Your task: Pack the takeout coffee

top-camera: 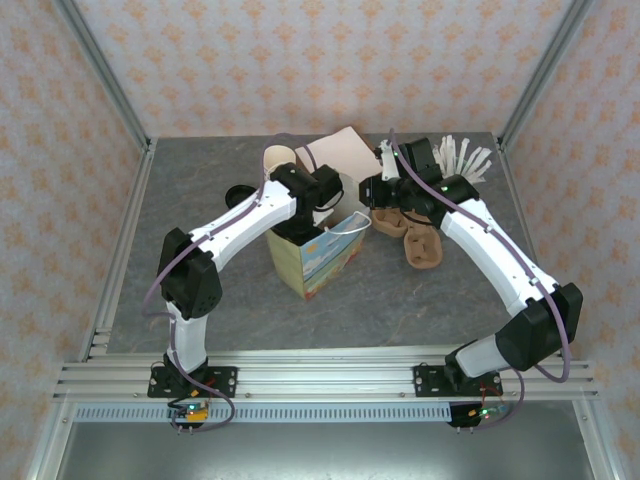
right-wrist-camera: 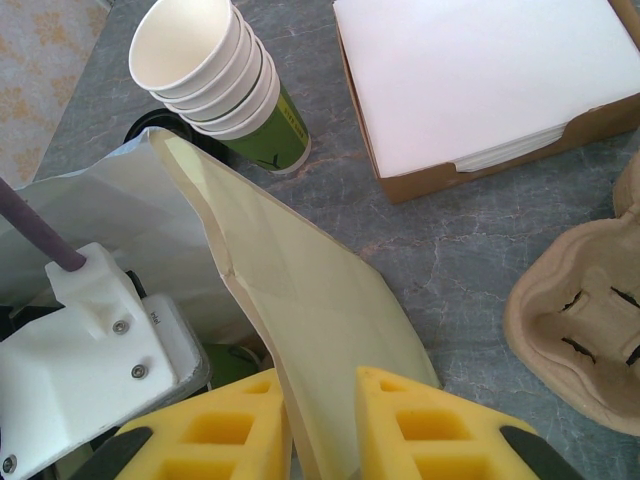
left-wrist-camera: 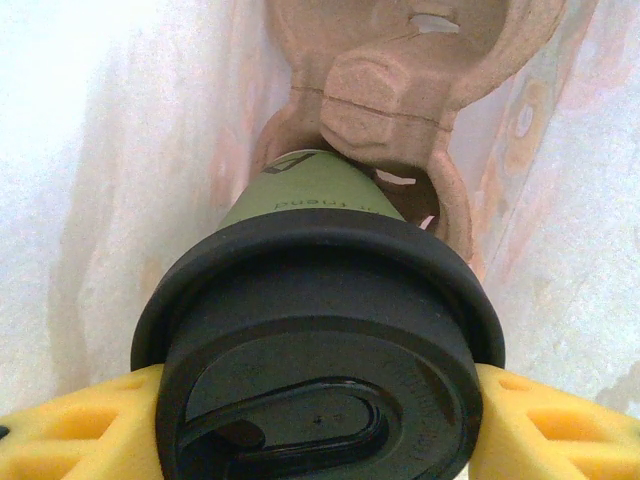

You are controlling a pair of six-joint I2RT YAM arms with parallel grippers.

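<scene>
The takeout coffee, a green-sided paper cup (left-wrist-camera: 310, 190) under a round black lid (left-wrist-camera: 320, 330), hangs inside the paper bag (top-camera: 315, 262). My left gripper (left-wrist-camera: 320, 410) is shut on it just under the lid, a yellow finger (left-wrist-camera: 85, 430) showing on each side. Below the cup, a brown pulp cup carrier (left-wrist-camera: 385, 110) lies on the bag's floor. My right gripper (right-wrist-camera: 320, 415) is shut on the bag's cream upper wall (right-wrist-camera: 300, 290), holding the mouth open. From above, the left gripper (top-camera: 322, 203) is lowered into the bag's mouth and the right gripper (top-camera: 374, 197) is at its right rim.
A stack of lidless cream cups (right-wrist-camera: 215, 75) stands behind the bag. A brown box of white napkins (right-wrist-camera: 480, 80) lies to its right. Pulp carriers (top-camera: 420, 245) lie right of the bag. A loose black lid (top-camera: 238, 195) is at the left, and white cutlery (top-camera: 465, 157) at the back right.
</scene>
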